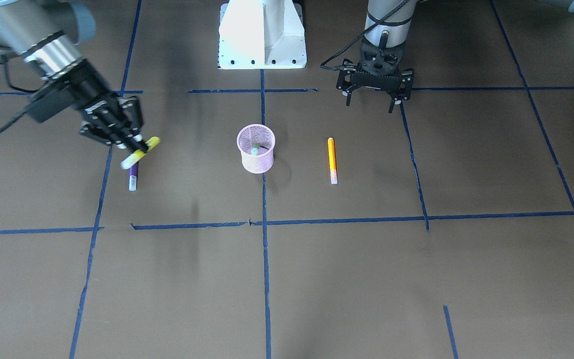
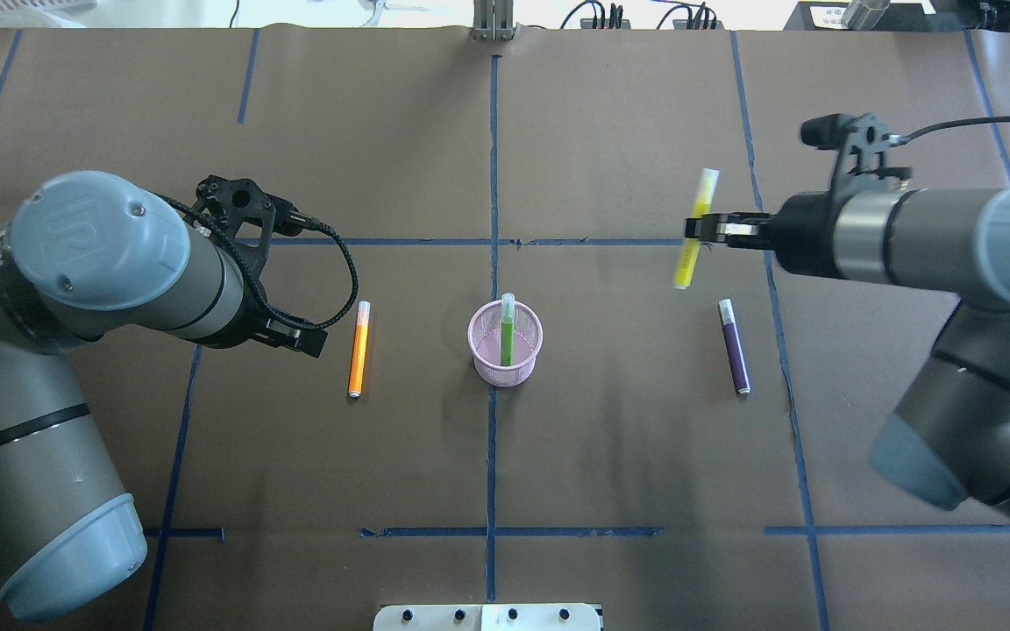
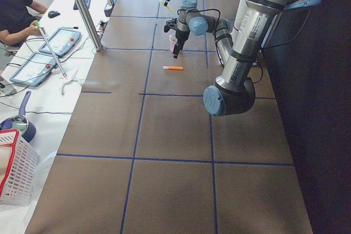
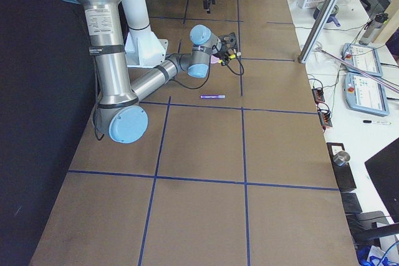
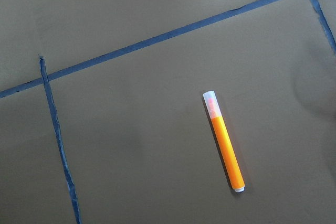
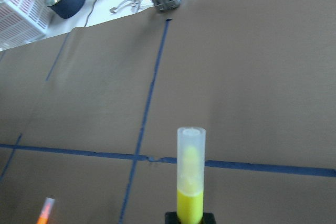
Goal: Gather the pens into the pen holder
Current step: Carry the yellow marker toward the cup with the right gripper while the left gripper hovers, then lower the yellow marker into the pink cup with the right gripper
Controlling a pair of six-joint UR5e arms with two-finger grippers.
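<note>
My right gripper [image 1: 135, 144] is shut on a yellow pen [image 1: 142, 150], held tilted above the table; the pen also shows in the overhead view [image 2: 703, 191] and the right wrist view [image 6: 190, 182]. A purple pen [image 1: 133, 177] lies on the table just below it. The pink mesh pen holder [image 1: 256, 160] stands at the centre with a green pen [image 2: 506, 337] upright inside. An orange pen [image 1: 332, 159] lies flat beside the holder and shows in the left wrist view [image 5: 226, 148]. My left gripper [image 1: 371, 99] is open and empty, hovering behind the orange pen.
The white robot base [image 1: 262, 35] stands behind the holder. Blue tape lines [image 1: 265, 224] cross the brown table. In the side views, side tables with tablets, a white basket [image 3: 13, 168] and a seated operator [image 3: 16, 4] lie beyond the table's edge.
</note>
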